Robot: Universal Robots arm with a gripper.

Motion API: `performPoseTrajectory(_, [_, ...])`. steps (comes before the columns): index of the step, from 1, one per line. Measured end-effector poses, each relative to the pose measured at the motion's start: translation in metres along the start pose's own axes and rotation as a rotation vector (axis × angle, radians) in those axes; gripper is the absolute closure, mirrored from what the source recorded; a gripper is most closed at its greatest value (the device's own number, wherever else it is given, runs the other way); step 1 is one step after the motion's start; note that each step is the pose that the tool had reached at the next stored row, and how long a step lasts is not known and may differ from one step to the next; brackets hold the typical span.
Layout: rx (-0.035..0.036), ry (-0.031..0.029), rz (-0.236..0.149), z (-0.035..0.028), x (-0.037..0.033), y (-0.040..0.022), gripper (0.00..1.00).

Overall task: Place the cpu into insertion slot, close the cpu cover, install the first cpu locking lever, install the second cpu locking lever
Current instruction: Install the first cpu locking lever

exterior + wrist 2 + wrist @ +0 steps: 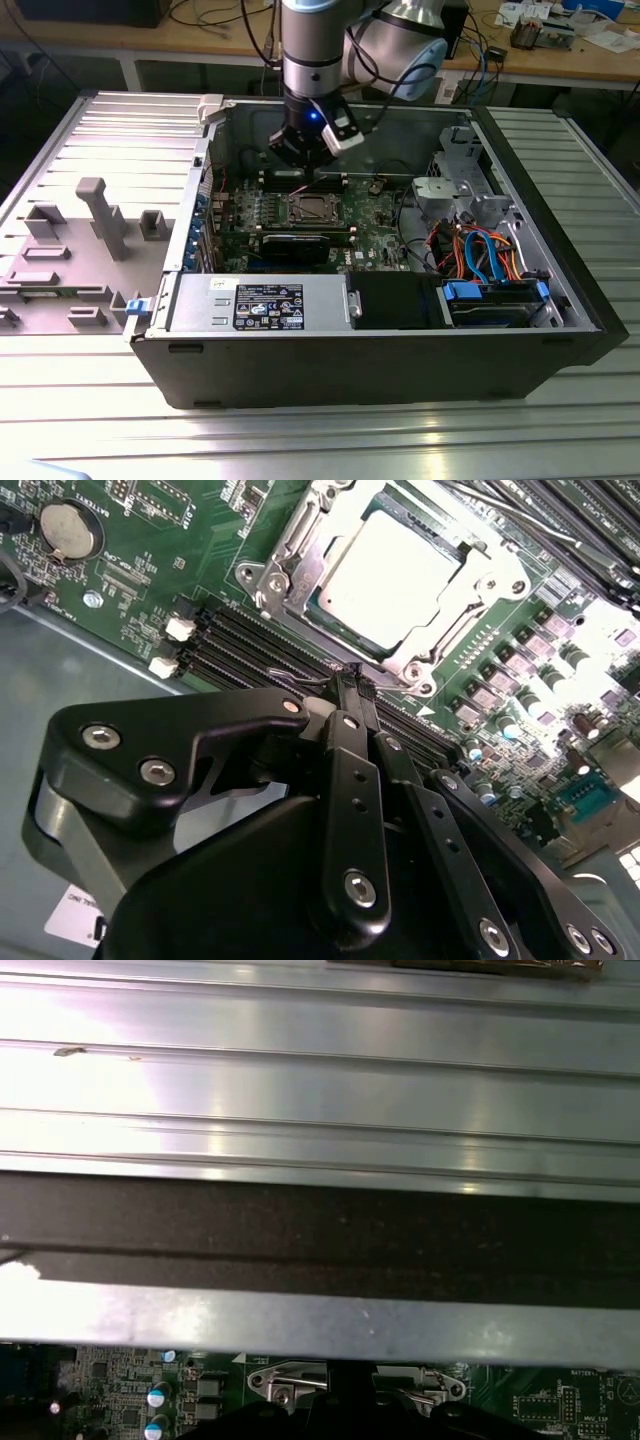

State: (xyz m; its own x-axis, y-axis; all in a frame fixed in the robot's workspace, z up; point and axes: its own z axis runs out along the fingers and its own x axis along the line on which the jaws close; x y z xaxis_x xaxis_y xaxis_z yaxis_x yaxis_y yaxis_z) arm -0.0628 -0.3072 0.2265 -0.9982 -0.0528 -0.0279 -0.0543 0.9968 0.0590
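Note:
The cpu (395,575), a plain silver square, lies in the insertion slot (312,208) on the green board. The cpu cover (487,580) lies flat around it as a silver frame. My gripper (350,680) hangs over the board just beside the slot's corner, its black fingers pressed together with nothing visibly between them. A thin bent wire (310,683), which looks like a locking lever's end, sits right at the fingertips; I cannot tell if they touch. In the exterior view the gripper (303,150) is above the slot's far side. The first wrist view shows the slot's edge (290,1385).
Long dark memory slots (250,640) run under the fingertips. A black expansion card (295,245) lies in front of the slot, then the power supply (260,300). A drive cage with cables (480,255) fills the exterior view's right. The case wall (320,1230) stands close by.

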Motion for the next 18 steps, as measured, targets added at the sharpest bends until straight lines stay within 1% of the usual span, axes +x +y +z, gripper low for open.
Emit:
performPoseTrajectory(8, [0.0001,0.0001,0.000,0.0036,-0.0045,-0.0002,0.89])
performPoseTrajectory(12, [0.0000,0.0001,0.000,0.0060,-0.0093,-0.0003,0.89])
performPoseTrajectory(18, [0.0000,0.0001,0.000,0.0093,-0.0137,-0.0003,0.89])
